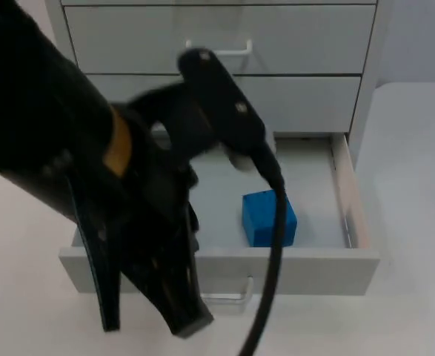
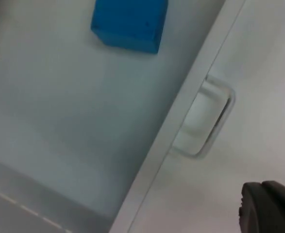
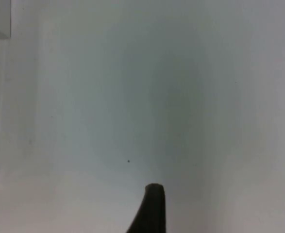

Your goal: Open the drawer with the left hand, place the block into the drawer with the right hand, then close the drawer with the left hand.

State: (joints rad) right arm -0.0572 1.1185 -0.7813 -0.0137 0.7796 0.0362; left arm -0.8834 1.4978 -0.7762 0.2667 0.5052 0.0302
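The block (image 1: 269,218) lies in the open drawer (image 1: 350,261), behind its front panel; the left gripper (image 1: 154,320) hangs before that panel, left of the handle (image 1: 232,295)

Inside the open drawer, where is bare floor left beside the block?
Drawer floor is bare behind the blue block, toward the cabinet, and between block and right wall. The left part is crowded: the left gripper and its arm hang over it, near the handle.

Drawer (image 1: 336,271) front's left half and handle (image 1: 228,297) partly hidden behind left gripper (image 1: 154,322), finger spacing unclear
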